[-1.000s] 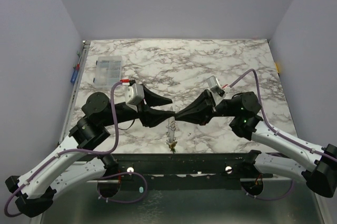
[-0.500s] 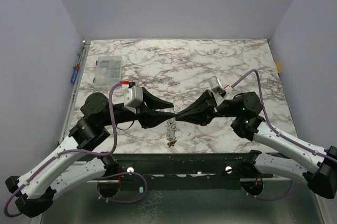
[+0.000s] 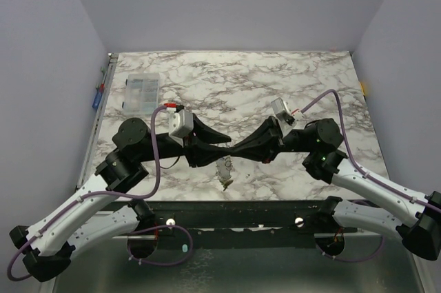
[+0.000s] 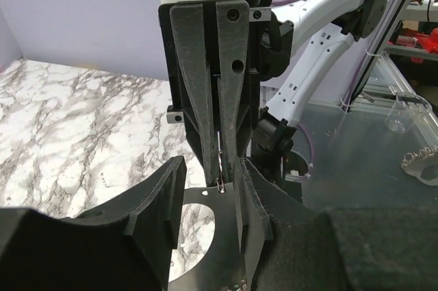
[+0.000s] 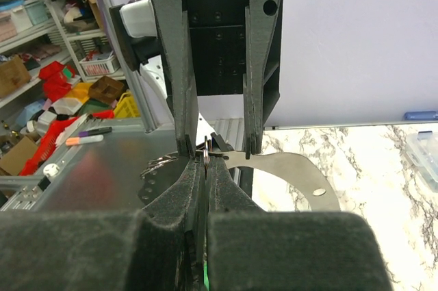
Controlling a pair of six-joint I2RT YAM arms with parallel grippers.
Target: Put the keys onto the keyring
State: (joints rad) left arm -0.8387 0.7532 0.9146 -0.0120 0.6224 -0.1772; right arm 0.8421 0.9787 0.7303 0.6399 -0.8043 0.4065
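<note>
Right wrist view: your right pincer [image 5: 204, 165] is clamped on the keyring [image 5: 206, 148]. Your left pincer [image 5: 217, 149] stands apart, straddling it.

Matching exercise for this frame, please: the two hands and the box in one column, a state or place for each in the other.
1 left hand
2 right hand
3 clear box

A pinched shut on the keyring
B far left of the table
C open, straddling the other hand

Pairs: 1-C, 2-A, 3-B
</note>
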